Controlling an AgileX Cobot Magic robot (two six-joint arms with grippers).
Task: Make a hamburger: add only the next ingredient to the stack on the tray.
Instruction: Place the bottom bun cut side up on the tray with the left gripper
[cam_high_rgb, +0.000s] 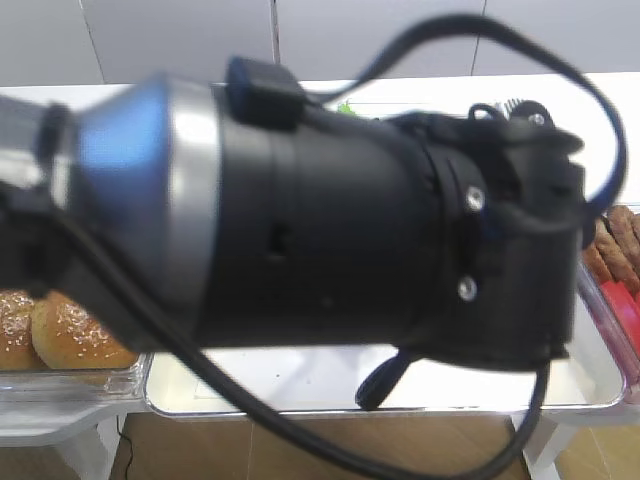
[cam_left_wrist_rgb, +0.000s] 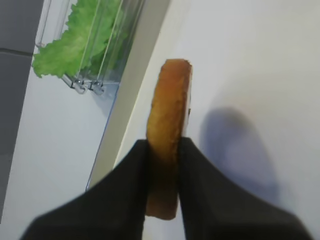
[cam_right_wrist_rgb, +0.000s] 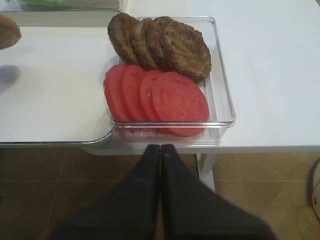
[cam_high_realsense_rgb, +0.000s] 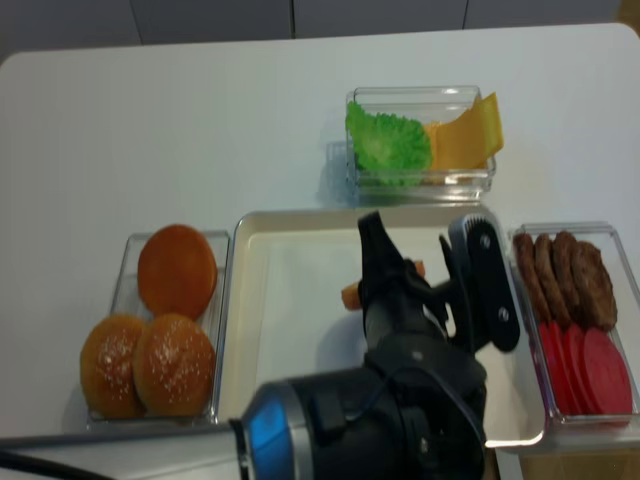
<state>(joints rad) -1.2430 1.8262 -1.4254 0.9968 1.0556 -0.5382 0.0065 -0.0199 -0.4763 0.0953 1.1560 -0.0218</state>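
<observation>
left gripper (cam_left_wrist_rgb: 163, 150): clamped on the bun bottom (cam_left_wrist_rgb: 167, 135), held on edge, crust at 9 o'clock
bun bottom: in the air above the tray (cam_high_realsense_rgb: 290, 300)
right gripper (cam_right_wrist_rgb: 160, 150): jaws pressed together, holding nothing
clear container (cam_right_wrist_rgb: 222, 90): patties (cam_right_wrist_rgb: 167, 42) at 12 o'clock, tomato slices (cam_right_wrist_rgb: 160, 100) nearer
tabletop (cam_high_realsense_rgb: 150, 120): lettuce (cam_high_realsense_rgb: 388, 142) behind tray

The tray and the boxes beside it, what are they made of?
The tray looks like metal: silvery, with a shiny raised rim, apparently lined with white paper. The boxes look like clear hard plastic or possibly glass: see-through walls, glossy edges, patties visible through them.
</observation>
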